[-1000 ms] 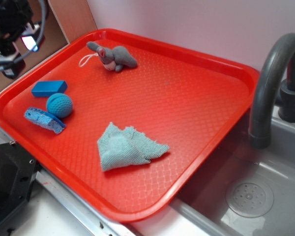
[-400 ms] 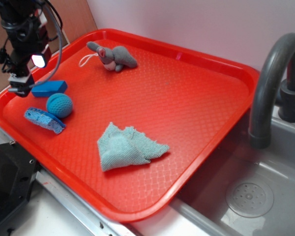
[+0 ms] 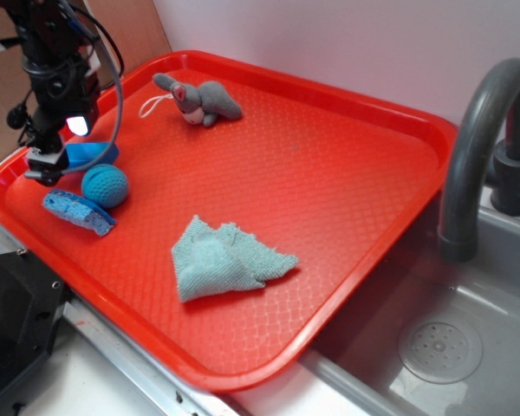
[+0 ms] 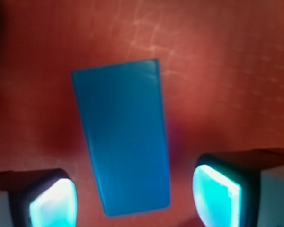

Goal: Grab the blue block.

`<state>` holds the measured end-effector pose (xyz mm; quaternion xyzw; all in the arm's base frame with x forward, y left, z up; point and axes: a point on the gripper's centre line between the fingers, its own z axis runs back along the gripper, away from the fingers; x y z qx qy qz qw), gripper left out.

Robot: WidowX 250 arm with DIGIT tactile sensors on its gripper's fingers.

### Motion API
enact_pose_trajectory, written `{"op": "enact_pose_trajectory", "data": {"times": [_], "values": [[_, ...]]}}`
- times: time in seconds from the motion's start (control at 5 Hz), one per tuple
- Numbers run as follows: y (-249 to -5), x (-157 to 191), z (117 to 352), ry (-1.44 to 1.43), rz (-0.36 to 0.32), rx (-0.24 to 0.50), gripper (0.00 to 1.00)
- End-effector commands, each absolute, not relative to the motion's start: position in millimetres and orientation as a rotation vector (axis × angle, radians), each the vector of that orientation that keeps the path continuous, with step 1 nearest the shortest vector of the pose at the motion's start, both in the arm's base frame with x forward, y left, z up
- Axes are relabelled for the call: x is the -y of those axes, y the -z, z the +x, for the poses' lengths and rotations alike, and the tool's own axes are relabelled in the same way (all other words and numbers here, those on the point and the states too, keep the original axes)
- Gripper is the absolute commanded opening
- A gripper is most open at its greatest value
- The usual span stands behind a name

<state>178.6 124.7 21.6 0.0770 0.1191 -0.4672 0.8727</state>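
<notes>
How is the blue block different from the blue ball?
The blue block is flat with straight edges and sharp corners; the ball is round. The block's faces look smooth, while the ball looks knitted and bumpy. The gripper is right over the block, one finger on each side, but the ball sits free beside it. Both are blue and lie on the red tray.

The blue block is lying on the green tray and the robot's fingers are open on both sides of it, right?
Not quite: the tray is red, not green, as the exterior view shows. The rest holds: in the wrist view the blue block lies flat on it, with the gripper open and a fingertip on each side.
</notes>
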Motion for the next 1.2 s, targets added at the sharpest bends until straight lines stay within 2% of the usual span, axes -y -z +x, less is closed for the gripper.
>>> {"op": "enact_pose_trajectory", "data": {"times": [0.0,0.2,0.4,0.6,0.8,1.0], "values": [[-10.2,-113.0,186.4,1.04,0.164,-0.252,0.0],[-10.3,-113.5,187.2,1.008,0.153,-0.24,0.0],[-8.3,-110.9,187.4,0.986,0.172,-0.251,0.0],[-42.2,-123.8,185.9,0.805,0.169,-0.125,0.0],[-92.5,-150.7,188.6,0.547,0.192,-0.055,0.0],[-142.4,-162.4,188.6,0.292,0.181,0.007,0.0]]}}
